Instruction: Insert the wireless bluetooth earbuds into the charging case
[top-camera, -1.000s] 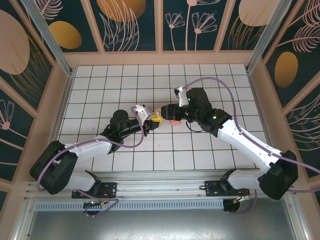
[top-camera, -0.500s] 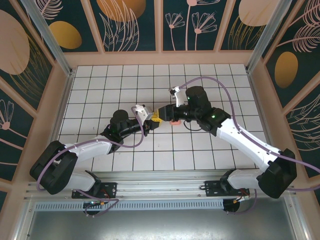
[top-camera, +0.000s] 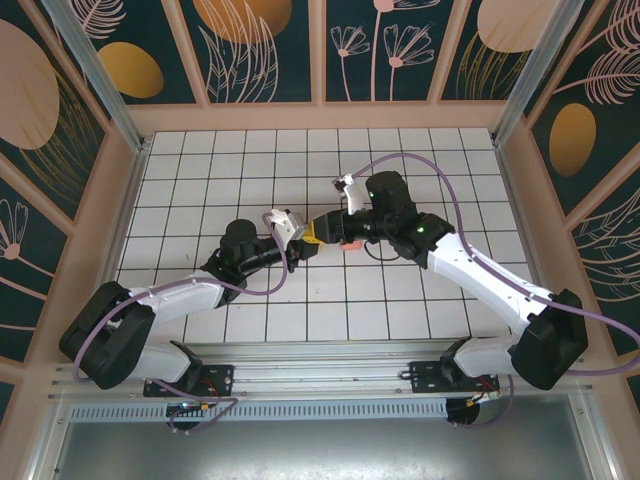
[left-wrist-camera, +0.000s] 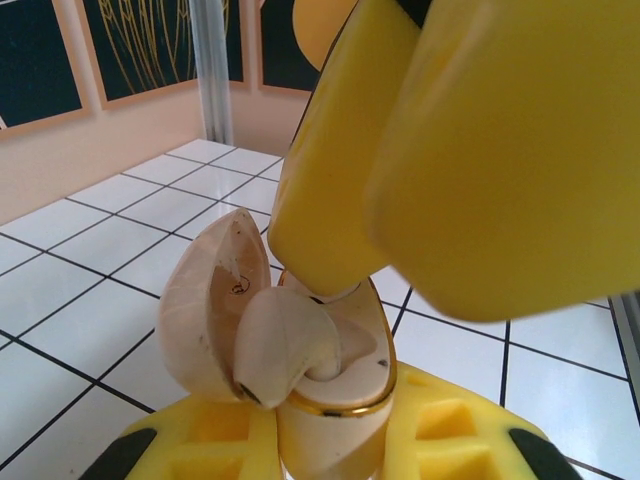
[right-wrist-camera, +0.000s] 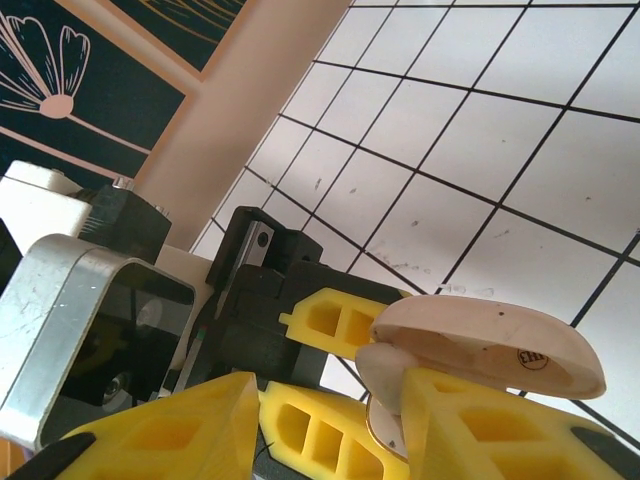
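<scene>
Case (left-wrist-camera: 338, 422), cream, gold-rimmed, lid open, clamped in left gripper (top-camera: 308, 238); right gripper (left-wrist-camera: 390, 185) unclear.

charging case (left-wrist-camera: 330, 430): smooth pale cream plastic, soft satin sheen
case rim (left-wrist-camera: 386, 372): thin gold band, glossy, metallic look
earbud (left-wrist-camera: 285, 345): smooth pale plastic, nearly matt
right gripper fingers (left-wrist-camera: 500, 150): yellow plastic, matt, faintly grainy
floor tiles (left-wrist-camera: 70, 290): white, glossy, with dark grout lines
bracket (right-wrist-camera: 60, 300): bare brushed metal, dull shine
wall frame (right-wrist-camera: 230, 120): peach, matt, painted look
</scene>
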